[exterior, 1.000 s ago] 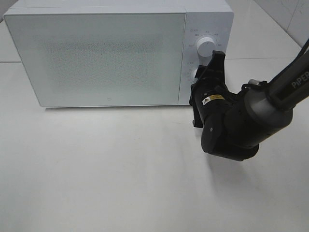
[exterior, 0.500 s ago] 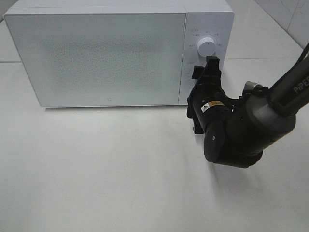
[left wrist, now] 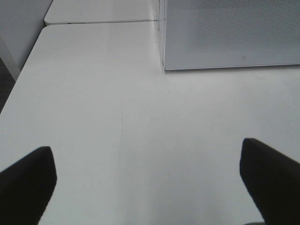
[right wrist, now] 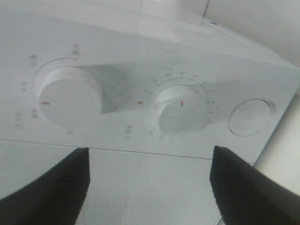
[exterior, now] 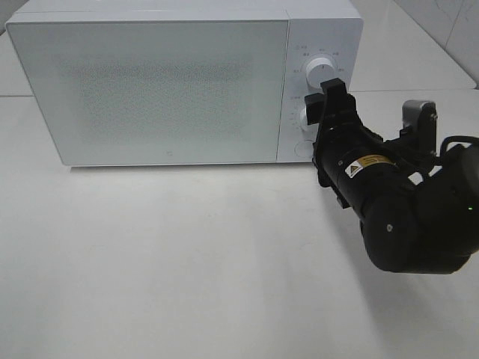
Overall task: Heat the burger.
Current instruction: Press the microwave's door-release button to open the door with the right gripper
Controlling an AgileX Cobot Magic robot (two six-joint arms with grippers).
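Left side: my left gripper [left wrist: 147,185] hangs over the white table [left wrist: 117,108], jaws spread wide with nothing between them.
Right side: my right gripper [right wrist: 150,187] sits just in front of the control panel, jaws spread, pinching nothing.
Appliance: white microwave [exterior: 150,82], door shut.
Controls: upper knob [exterior: 319,72], lower knob [exterior: 306,117] and round button [exterior: 301,148], in a column right of the door.
Task item: the burger shows in none of my views; I cannot tell where it is.

Bright, even, soft light.
Dark fingers [right wrist: 47,187] blur up close; the dial [right wrist: 180,115] beyond them looks slightly soft.
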